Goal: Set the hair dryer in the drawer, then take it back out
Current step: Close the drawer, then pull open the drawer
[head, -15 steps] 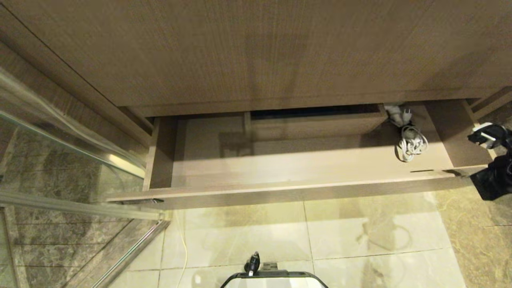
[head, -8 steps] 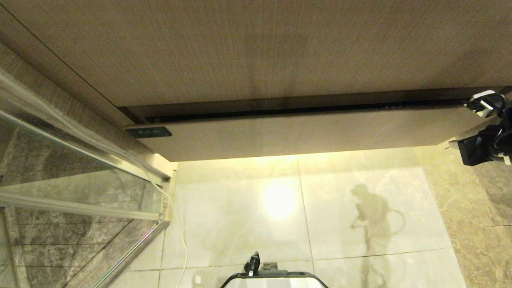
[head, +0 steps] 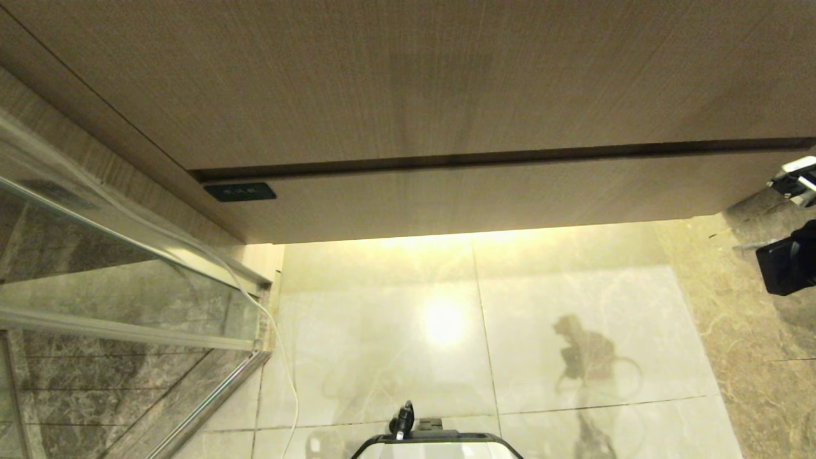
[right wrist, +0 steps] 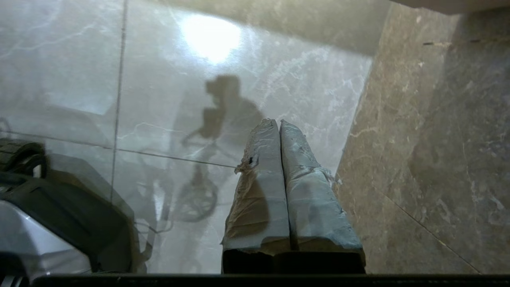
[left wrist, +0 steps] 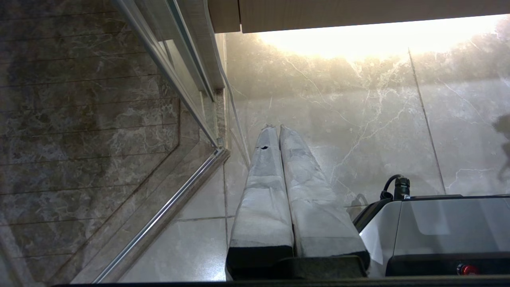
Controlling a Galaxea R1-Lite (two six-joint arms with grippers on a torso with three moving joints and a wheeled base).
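The drawer (head: 484, 197) is pushed fully in; its flat wood-grain front sits flush under the countertop (head: 414, 76). The hair dryer is hidden from every view. My right arm (head: 790, 261) hangs at the far right edge of the head view, just off the drawer's right end and apart from it. In the right wrist view my right gripper (right wrist: 277, 121) is shut and empty, its taped fingers pressed together above the floor tiles. My left gripper (left wrist: 275, 127) is also shut and empty, parked low beside my base and pointing at the floor.
A glass shower door (head: 127, 268) with a metal frame (head: 210, 395) stands at the left. A small dark label (head: 240, 191) marks the drawer front's left end. Glossy pale floor tiles (head: 446, 331) lie below the cabinet. My base (head: 437, 446) shows at the bottom.
A second ago the drawer stood open with a cord bundle visible inside at its right end; now it is pushed shut. My right arm has drawn back towards the right edge.
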